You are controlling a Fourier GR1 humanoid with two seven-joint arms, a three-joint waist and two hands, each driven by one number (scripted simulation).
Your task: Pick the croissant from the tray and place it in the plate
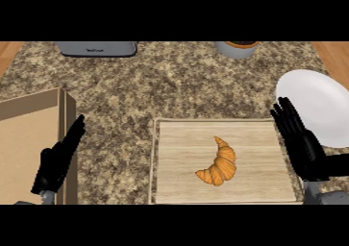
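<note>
A golden-brown croissant (219, 165) lies on the pale wooden tray (184, 139) at the lower middle of the counter. A white plate (320, 103) sits at the right edge, just beyond the tray's far right corner. My right hand (302, 144) stands open beside the tray's right edge, fingers straight and pointing away, between the tray and the plate, holding nothing. At the lower left my left hand (57, 161) rests open, fingers up, well left of the tray.
A brown cardboard box (24, 144) stands at the left, beside my left hand. A grey toaster (96, 48) and a grey cup (238, 48) stand at the counter's far edge. Wooden floor shows past both far corners.
</note>
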